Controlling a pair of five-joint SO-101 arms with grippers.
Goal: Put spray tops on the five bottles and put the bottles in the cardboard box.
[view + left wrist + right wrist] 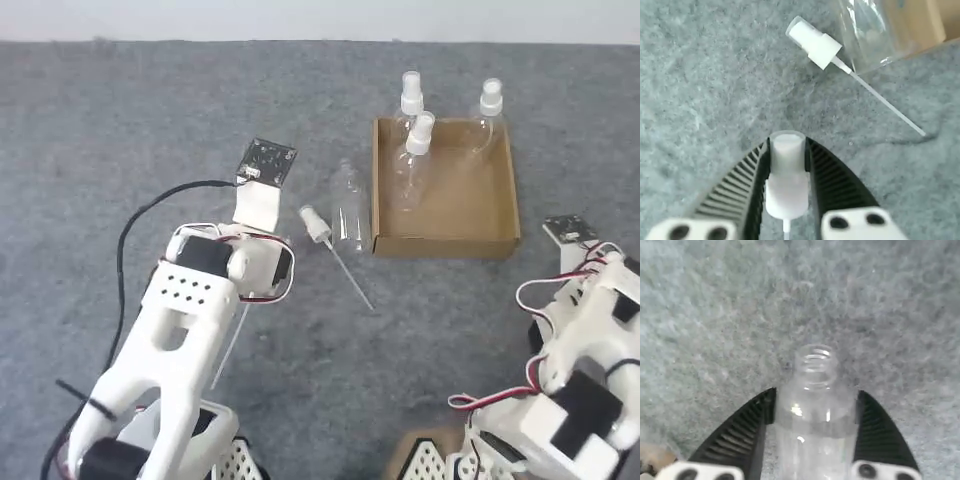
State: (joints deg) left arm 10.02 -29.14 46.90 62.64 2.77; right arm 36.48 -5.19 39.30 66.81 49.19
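Pinching a spray top [786, 180], the left pincer [786, 144] sits left of the cardboard box [445, 243]; the right pincer [815, 394], off the box's near right corner, clamps an uncapped bottle [815, 370], neck pointing away from its wrist. The top's tube [228, 348] trails back toward the left wrist, so it likely needs turning toward that neck.

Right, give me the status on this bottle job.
Done: three topped bottles sit in the box. In hand: the left hand grips a top, and the right hand grips an open bottle; they are not yet joined. Left: fit that pair and box it, then top the bare bottle lying beside the box with the loose top next to it, and box that too.
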